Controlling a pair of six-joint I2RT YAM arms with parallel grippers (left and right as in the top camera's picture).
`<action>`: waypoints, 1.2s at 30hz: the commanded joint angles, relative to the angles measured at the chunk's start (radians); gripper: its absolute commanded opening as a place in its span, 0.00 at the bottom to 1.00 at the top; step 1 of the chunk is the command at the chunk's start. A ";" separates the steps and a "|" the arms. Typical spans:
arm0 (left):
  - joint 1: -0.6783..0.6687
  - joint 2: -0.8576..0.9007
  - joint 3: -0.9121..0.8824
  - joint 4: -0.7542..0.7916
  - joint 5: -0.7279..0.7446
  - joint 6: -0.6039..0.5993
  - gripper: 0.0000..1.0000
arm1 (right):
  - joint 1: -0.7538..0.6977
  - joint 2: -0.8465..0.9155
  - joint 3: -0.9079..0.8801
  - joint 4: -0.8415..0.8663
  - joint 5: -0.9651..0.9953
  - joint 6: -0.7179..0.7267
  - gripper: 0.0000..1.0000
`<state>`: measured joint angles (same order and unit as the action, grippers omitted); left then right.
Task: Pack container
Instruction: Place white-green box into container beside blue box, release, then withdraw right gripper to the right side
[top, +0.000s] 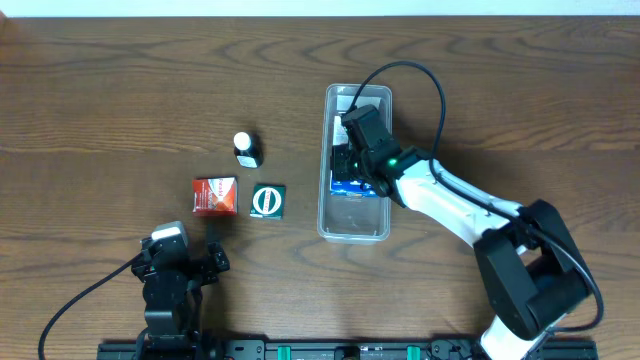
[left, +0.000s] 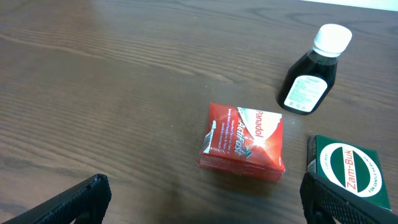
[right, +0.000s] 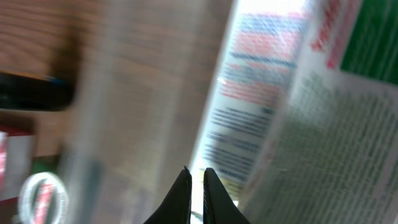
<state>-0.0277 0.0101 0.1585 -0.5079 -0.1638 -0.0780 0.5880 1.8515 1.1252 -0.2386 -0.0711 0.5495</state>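
Right gripper (right: 196, 186) sits down inside the long clear plastic tub (top: 355, 226) mid-table, fingers pinched nearly shut, nothing visibly held. Left gripper (left: 202, 194) gapes wide. Best bet: lift straight up, avoiding the walls

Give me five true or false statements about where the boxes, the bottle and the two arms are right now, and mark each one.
1. The red box lies inside the container. False: it lies on the table, left of the container.
2. The jaws of the left arm stand wide open, gripping nothing. True.
3. The right arm reaches into the container. True.
4. The bottle has a black cap. False: its cap is white and its body is dark.
5. The green box lies beside the red box, on the side towards the container. True.
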 joint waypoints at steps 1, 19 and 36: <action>0.004 -0.006 -0.017 0.000 -0.004 -0.005 0.98 | 0.001 0.000 0.014 -0.004 0.093 0.030 0.07; 0.004 -0.006 -0.017 0.000 -0.004 -0.005 0.98 | -0.020 -0.015 0.040 0.010 0.163 0.014 0.12; 0.004 -0.006 -0.017 0.000 -0.004 -0.005 0.98 | -0.037 -0.022 0.040 0.117 0.293 -0.060 0.21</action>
<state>-0.0277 0.0101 0.1585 -0.5079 -0.1635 -0.0780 0.5571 1.8542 1.1473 -0.1497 0.2253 0.5411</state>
